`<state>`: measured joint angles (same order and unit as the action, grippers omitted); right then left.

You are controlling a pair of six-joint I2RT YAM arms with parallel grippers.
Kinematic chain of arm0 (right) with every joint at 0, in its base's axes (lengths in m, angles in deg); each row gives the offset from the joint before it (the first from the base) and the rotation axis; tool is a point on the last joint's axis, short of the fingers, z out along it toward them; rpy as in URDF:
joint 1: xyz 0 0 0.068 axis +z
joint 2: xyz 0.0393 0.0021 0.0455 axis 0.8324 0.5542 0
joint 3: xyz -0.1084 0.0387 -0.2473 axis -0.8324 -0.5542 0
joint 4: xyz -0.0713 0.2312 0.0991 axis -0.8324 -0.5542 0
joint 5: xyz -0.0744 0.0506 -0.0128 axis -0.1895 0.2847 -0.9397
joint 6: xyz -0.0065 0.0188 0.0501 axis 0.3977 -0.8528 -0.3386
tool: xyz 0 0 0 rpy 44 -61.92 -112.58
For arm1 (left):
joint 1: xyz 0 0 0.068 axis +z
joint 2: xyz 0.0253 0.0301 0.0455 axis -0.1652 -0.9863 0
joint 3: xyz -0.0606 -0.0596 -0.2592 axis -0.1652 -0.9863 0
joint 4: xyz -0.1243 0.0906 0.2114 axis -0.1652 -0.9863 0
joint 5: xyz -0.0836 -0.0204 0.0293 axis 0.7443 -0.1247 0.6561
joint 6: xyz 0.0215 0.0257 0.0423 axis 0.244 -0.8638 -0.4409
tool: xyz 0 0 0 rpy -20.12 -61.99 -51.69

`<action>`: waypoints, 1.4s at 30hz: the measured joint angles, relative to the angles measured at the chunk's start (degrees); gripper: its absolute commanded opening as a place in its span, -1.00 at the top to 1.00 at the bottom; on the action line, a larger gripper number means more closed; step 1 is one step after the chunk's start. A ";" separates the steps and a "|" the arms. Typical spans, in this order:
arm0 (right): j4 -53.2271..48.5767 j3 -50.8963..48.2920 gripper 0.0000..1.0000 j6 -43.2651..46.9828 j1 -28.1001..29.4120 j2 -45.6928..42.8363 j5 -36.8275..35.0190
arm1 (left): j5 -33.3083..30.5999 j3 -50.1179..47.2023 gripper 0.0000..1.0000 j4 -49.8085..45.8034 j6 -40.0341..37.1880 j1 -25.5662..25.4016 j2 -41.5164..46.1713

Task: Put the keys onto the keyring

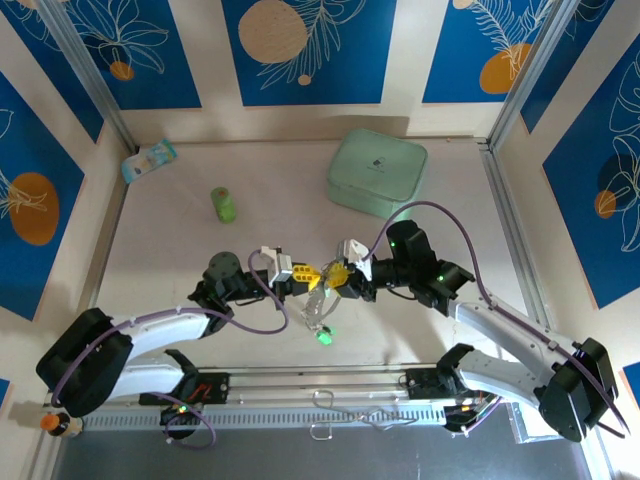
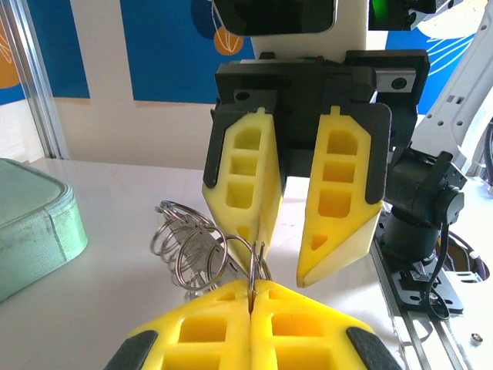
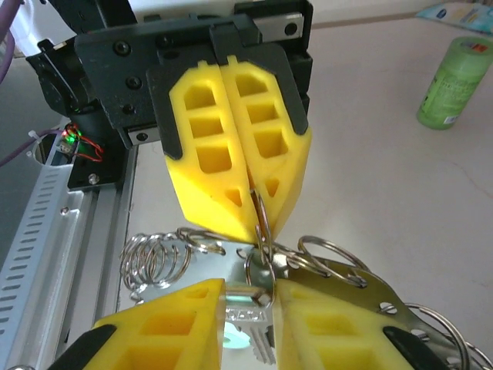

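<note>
Keyring [image 2: 185,240] pinched in my closed left gripper [image 2: 252,291]; right gripper [image 2: 282,262] narrowly parted, straddling a key [image 3: 248,316]; mint case [image 1: 377,170] and green cylinder [image 1: 223,204] near the table's [image 1: 170,270] far edge.

between left fingers [image 2: 208,331] and right fingers [image 2: 245,185]: keyring [image 2: 189,247] coils block | fingers' far side (well apart): green cylinder [image 1: 223,205], mint case [image 1: 377,170] | around: bare table [image 1: 170,240]

Bystanders on my desk [image 1: 170,250]
I see a mint case [image 1: 377,171] at the far edge just right of centre, a green cylinder [image 1: 223,204] mid-left, and a packet [image 1: 149,160] in the far-left corner.
</note>
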<state>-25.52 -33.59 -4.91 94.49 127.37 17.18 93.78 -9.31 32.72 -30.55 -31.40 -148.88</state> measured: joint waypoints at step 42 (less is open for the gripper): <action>-11.45 7.91 0.99 8.26 3.21 5.29 -5.81 | 0.55 13.57 1.00 -40.61 -18.12 0.11 4.98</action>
<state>-36.97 -25.68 3.35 97.71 132.66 11.37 94.33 4.26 -7.89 -48.67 -31.29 -143.89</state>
